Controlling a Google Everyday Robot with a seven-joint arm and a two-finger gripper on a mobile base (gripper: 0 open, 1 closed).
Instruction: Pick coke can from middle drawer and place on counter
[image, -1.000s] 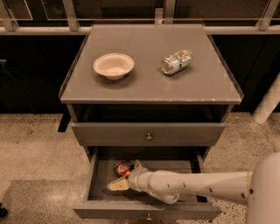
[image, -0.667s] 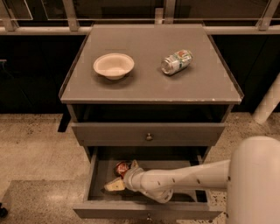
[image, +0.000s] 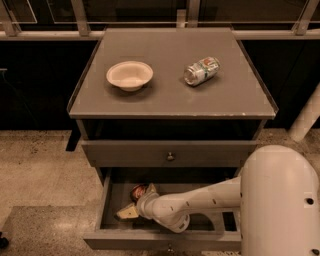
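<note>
The middle drawer (image: 107, 206) is pulled open below the cabinet's closed upper drawer front. The coke can (image: 138, 191) lies inside it toward the back left, and only its red body and silver end show. My gripper (image: 137, 200) reaches into the drawer from the right, with the white arm lying along the drawer floor. One tan finger (image: 127, 212) shows in front of the can and another beside it at the back, so the fingers stand on either side of the can. The counter (image: 165, 97) is the grey cabinet top above.
A cream bowl (image: 129, 75) sits on the counter at the left. A green-and-white can (image: 201, 71) lies on its side at the right. The closed upper drawer front has a small knob (image: 170, 156). My arm's large white shoulder (image: 280, 200) fills the lower right. Speckled floor lies to the left.
My arm has pushed further left and into the drawer, bringing the gripper down around the coke can. The white shoulder now fills more of the lower right.
</note>
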